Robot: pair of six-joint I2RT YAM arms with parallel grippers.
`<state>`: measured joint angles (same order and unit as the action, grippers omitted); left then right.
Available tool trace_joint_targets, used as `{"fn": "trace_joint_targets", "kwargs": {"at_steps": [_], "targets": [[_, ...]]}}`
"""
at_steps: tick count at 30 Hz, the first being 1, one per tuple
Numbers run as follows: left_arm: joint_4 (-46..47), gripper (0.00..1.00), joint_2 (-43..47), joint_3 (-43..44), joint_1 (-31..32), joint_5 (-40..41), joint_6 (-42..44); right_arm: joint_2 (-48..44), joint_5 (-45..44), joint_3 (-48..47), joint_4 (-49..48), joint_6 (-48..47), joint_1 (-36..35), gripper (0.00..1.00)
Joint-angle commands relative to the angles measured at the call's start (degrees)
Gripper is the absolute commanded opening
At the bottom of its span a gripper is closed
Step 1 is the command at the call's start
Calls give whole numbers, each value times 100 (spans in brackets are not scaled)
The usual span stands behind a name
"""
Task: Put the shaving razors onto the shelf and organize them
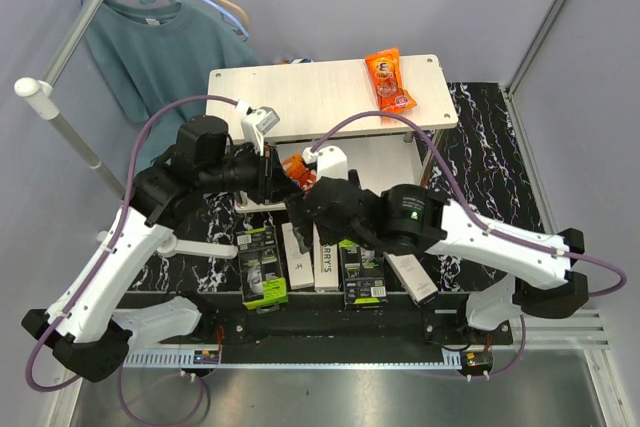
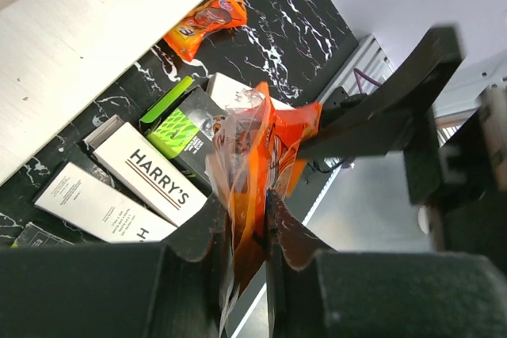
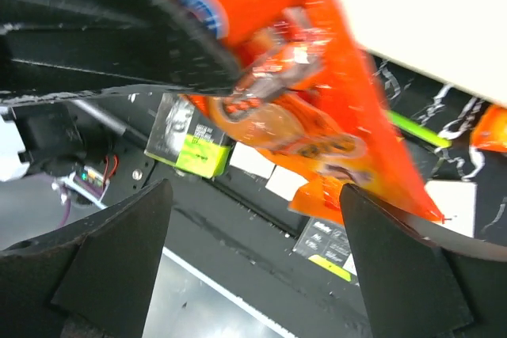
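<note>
The left claw (image 2: 247,223) is pinching a crinkled orange snack packet (image 2: 261,156) by its lower edge. Its jaws are closed tight on the foil, and it is holding the packet in the air in front of the shelf (image 1: 300,92), over the middle of the desk (image 1: 480,147). The right claw (image 3: 255,195) is standing wide open with nothing in it, and the packet is hanging just ahead of its spread fingers (image 3: 119,259). It is probably lining up to take the packet over. The packet is likely being cleared away so that the boards are free for the boxes.

The razor boxes (image 1: 325,257) are lying flat in a row along the desk's near edge, three white and two black-and-green, and none is on the shelf yet. Another orange packet (image 1: 389,79) is lying near the right end of the shelf's top board, and probably needs removing too.
</note>
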<state>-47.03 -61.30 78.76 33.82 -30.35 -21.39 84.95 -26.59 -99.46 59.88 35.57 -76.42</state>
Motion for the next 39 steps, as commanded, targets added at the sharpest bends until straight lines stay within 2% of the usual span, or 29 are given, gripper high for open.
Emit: {"fn": "trace_joint_targets", "kwargs": {"at_steps": [1, 8, 15, 21, 24, 25, 27, 30, 31, 32, 33, 34, 35, 36, 38, 39], "targets": [[-297, 0, 30, 289, 2, -805, 301, -707, -1006, 93, -160, -85, 40, 96], [-843, 0, -128, 324, 2, -1008, 785, -874, -884, 260, -204, -323, 40, 97], [-519, 0, -23, 245, 2, -1482, 873, -1261, -40, 1024, -1266, -569, 40, 96], [-141, 0, 13, 166, 2, -1720, 707, -1437, 444, 1385, -1532, -543, 40, 90], [-35, 0, 4, 175, 2, -1817, 627, -1420, 532, 1447, -1575, -490, 40, 69], [-35, 0, 13, 175, 10, -1825, 618, -1411, 567, 1464, -1602, -455, 40, 53], [27, 0, 21, 157, 10, -1895, 566, -1393, 611, 1491, -1654, -437, 40, 48], [115, 0, 56, 87, 2, -1896, 495, -1332, 708, 1500, -1699, -428, 40, 30], [141, 0, 74, 69, 1, -1878, 478, -1314, 751, 1508, -1716, -420, 40, 19], [150, 0, 74, 60, 10, -1835, 478, -1314, 760, 1526, -1742, -411, 31, 14], [141, 3, 74, 52, 2, -1808, 478, -1323, 769, 1552, -1769, -393, 40, 9], [150, 10, 92, 34, 1, -1756, 478, -1358, 761, 1570, -1786, -376, 31, 3], [150, 23, 109, 25, 10, -1668, 478, -1384, 752, 1614, -1813, -367, 40, 0], [141, 70, 135, -1, 10, -1502, 469, -1410, 726, 1649, -1848, -358, 40, 0], [150, 84, 179, -45, 10, -1195, 451, -1533, 682, 1719, -1892, -332, 40, 0], [141, 99, 240, -89, 10, -1010, 443, -1569, 629, 1746, -1892, -314, 31, 0]]}}
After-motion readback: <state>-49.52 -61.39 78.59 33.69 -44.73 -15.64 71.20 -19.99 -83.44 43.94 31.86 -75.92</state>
